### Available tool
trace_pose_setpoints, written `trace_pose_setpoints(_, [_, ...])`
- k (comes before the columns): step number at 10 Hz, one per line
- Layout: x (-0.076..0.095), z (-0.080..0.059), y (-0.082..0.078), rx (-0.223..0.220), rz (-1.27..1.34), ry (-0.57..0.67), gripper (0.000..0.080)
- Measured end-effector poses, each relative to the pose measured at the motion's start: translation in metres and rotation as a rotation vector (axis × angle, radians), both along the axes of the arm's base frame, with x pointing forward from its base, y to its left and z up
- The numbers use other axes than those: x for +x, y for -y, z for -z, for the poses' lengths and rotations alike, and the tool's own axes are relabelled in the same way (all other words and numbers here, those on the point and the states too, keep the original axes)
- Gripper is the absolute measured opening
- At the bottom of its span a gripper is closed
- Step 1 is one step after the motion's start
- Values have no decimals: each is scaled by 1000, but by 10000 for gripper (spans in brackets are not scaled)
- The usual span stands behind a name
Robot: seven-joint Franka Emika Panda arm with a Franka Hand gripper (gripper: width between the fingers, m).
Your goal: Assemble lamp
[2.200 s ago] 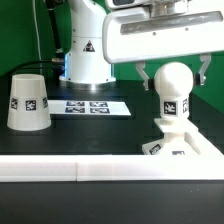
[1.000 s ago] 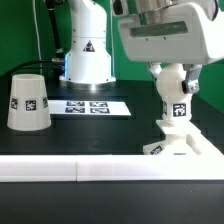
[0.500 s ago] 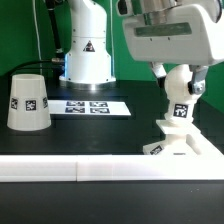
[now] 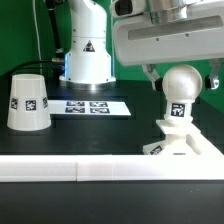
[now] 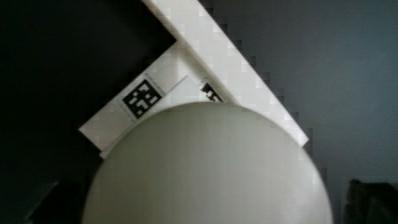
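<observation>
We see the gripper hanging at the exterior view's right, its two fingers spread wide, one on each side of the round bulb and neither touching it. The pincer is open and holds nothing. The bulb stands upright, and its narrow neck, which carries a black-and-white tag, sits on the raised middle of the flat square base. The base lies on the black table at the near right, just behind the long white border bar that runs across the near edge. In the wrist view the bulb's smooth white dome fills much of the picture, and beyond it we make out a corner of the base with two square tags. Farther out, toward the middle of the table, the marker board lies flat, well apart from the base. The arm's white pedestal rises on the far side of it. At the exterior view's left stands the tapered shade, wide end down on the table and three tags facing us — well apart from the bulb and base.
</observation>
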State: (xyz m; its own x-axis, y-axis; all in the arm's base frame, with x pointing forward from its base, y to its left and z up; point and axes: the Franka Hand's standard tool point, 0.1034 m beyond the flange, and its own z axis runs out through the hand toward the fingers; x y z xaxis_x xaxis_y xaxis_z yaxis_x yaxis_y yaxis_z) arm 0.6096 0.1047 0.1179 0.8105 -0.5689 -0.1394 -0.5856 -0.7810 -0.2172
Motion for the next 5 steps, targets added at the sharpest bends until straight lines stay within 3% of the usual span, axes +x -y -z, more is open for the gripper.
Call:
trace_pose_setpoints(3, [0,0,0,-10,-240,62,698])
trace_pose_setpoints(5, [2,-1,-1,-89,-584,140,698])
